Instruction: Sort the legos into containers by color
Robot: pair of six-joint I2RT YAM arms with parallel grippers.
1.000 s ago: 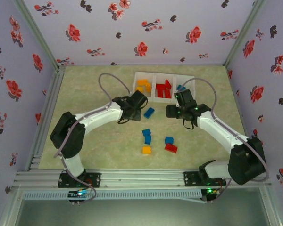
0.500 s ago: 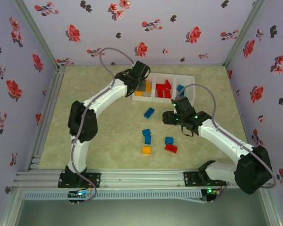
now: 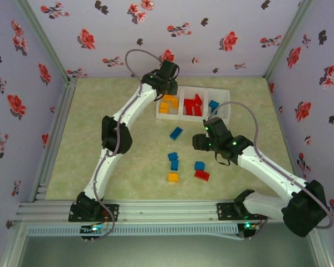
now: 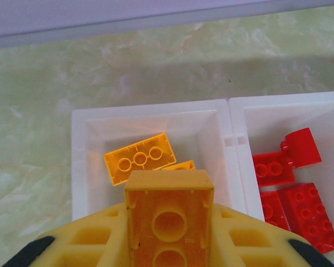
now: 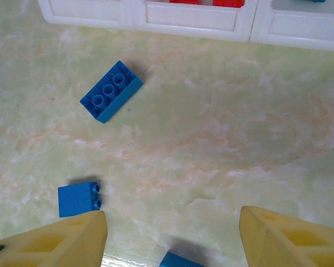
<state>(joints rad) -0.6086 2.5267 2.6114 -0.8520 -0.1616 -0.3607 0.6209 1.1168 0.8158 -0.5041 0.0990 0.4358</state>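
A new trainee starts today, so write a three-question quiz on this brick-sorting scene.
1. True or false: the left tool grips an orange-yellow plastic brick above the low white plastic tray.
2. The tray's middle compartment holds bricks of which colour? A blue, B red, C green.
3. Fill in: the right tool has its jaws ___ over the pale green tabletop.
Key: 1 true; 2 B; 3 open.

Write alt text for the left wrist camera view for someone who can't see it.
The left gripper is shut on an orange-yellow lego, holding it over the compartment of the white tray where other orange-yellow legos lie. Red legos lie in the compartment next to it, and the tray sits on a pale green table.
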